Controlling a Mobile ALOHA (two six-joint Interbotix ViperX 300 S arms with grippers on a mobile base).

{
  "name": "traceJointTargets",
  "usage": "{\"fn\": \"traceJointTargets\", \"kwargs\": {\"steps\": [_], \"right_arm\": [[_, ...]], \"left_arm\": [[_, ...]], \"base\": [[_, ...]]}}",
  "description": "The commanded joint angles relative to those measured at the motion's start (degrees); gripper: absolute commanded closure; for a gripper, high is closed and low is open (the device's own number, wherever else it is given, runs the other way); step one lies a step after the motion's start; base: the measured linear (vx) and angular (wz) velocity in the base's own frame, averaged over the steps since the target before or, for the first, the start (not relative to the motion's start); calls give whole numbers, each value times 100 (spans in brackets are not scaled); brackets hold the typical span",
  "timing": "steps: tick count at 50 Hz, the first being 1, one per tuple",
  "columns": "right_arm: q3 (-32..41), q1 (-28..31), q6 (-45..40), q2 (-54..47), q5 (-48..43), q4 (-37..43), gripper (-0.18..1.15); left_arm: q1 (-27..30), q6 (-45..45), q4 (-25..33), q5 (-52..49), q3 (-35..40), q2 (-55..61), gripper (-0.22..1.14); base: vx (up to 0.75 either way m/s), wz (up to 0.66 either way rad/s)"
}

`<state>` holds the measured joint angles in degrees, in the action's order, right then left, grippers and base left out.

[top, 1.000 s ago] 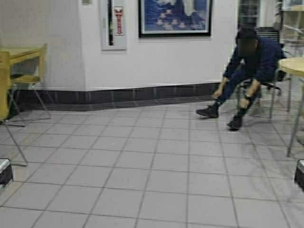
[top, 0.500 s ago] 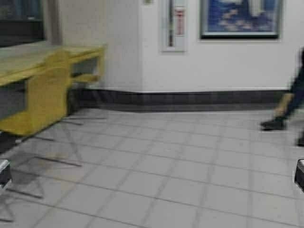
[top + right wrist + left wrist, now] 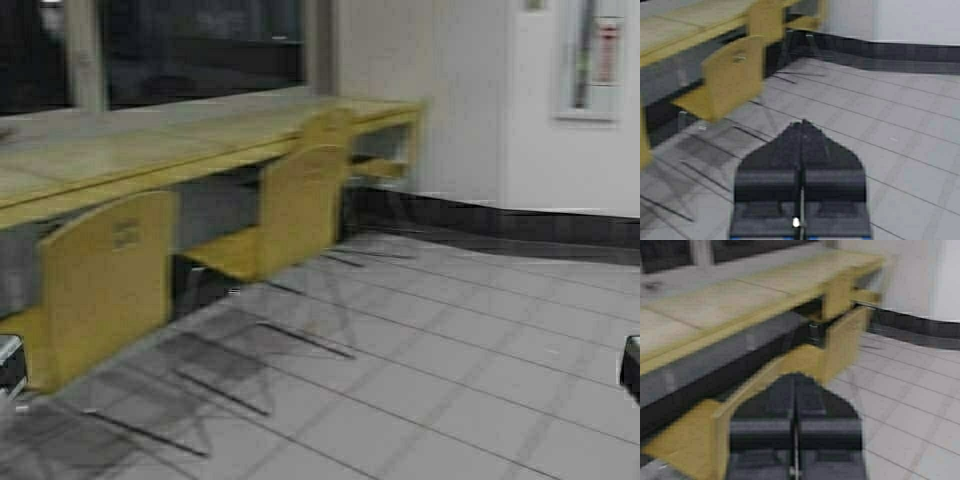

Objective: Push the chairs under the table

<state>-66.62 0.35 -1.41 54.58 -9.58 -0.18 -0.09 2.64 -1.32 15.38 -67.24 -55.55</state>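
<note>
With both chairs pulled out from the long table at your front left, square the base to the nearest chair back before pressing with the left gripper, which is clenched tight like the right gripper.

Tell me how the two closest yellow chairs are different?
The near chair sits low at the left edge of the high view, its back to the robot. The middle chair stands farther along the table, its seat showing. Neither is fully pushed under. Both are yellow-tan plywood with thin wire legs.
</note>
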Motion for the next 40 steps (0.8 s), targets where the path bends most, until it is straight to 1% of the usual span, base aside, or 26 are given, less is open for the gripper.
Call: {"fn": "traceJointTargets", "kwargs": {"steps": [1,27,40], "right_arm": [[141,9,-105,-35,-18,18,92],[70,9,-255,-44,-9,18,92],[-26,9,-264,-35,360,18,92]], "left_arm": [[-9,-9,-26,44,114,0,89],[-9,9,-53,26,53,-97,89],[-9,185,-35,18,-35,-123,89]], "base": [[24,53],[22,51],[19,65]]}}
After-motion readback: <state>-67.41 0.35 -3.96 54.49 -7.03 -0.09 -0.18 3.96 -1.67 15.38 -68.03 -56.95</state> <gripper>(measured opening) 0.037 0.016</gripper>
